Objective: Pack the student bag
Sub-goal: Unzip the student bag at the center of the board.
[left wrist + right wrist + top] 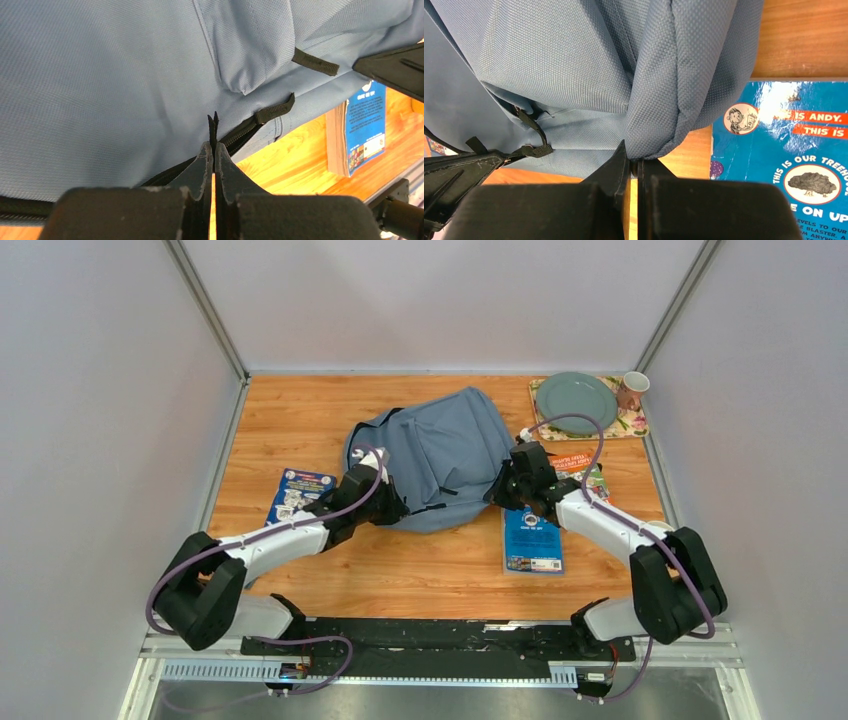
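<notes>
White walls (100,390) box in your wooden surface (300,415), bag (440,455) lying mid-board. Your left pincer (214,150) is pressed together on the black zip pull (213,125); your right pincer (634,162) pinches a fabric fold (659,135), likely anchoring the bag against that tug. A book (532,538) sits close on the right; open wood lies beyond the bag.

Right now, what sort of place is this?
Probably a robot test booth, not a classroom: plain grey walls box in a wooden table, and two robot arms bolted at its edge handle a backpack.
</notes>
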